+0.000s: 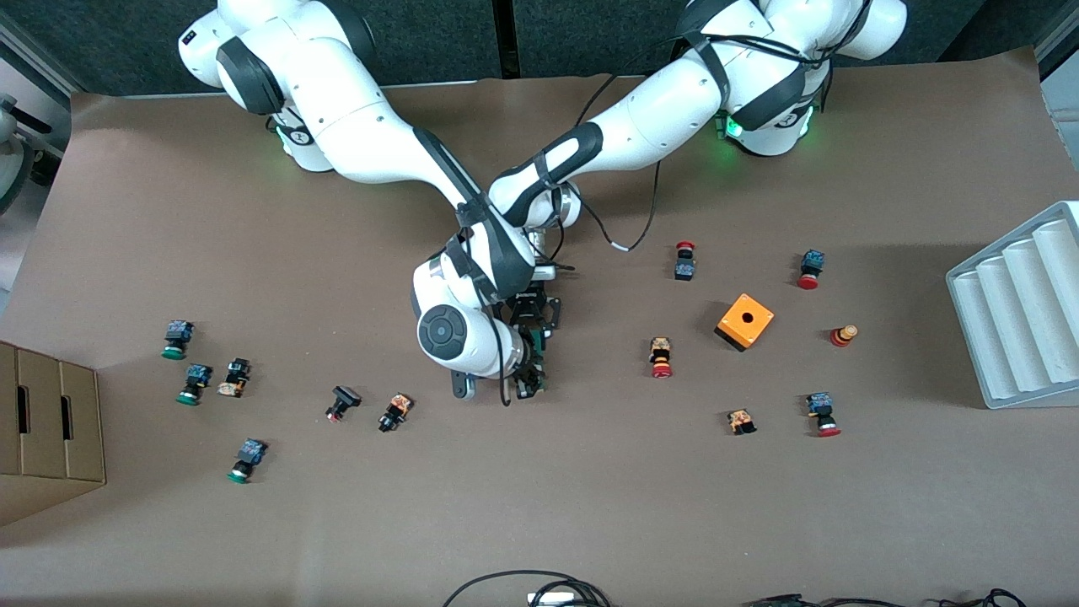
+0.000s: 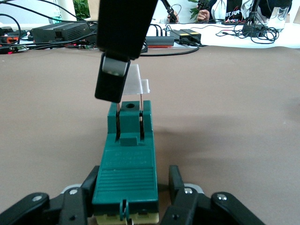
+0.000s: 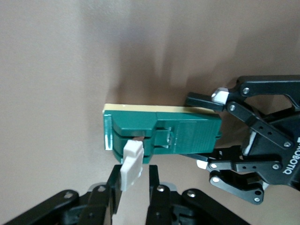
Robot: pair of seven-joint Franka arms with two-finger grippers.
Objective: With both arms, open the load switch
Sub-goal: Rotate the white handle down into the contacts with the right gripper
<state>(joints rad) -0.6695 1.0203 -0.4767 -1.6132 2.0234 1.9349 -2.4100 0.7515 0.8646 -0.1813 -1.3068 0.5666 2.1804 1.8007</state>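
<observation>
"The load switch [image 2: 126, 164]: where is it?"

"Centre of the table in the front view, under both wrists, with the orange box [image 1: 745, 321] out at its 3 o'clock. Whether it rests on the table or sits just above it cannot be confirmed."

"Which way does the long axis run?"

"Roughly 12 to 6 in the front view. The left gripper [image 2: 132, 187] is clamped on the sides of the green body at the 12 o'clock end. The right gripper [image 3: 133, 183] is still open at the white tab [image 3: 132, 161] at the 6 o'clock end. The left arm is closer, since it already has contact."

"What does the next move depend on?"

"The tab stands out from the body (across the long axis). In my judgement the left arm has to hold the body fixed while the right arm pulls the tab outward."

"What are the counts?"

"One load switch, one orange box, one ribbed tray [image 1: 1020, 312] and one cardboard box [image 1: 50, 421]. There are twelve push-buttons [image 1: 661, 357], six toward the left arm's end and six toward the right arm's."
</observation>
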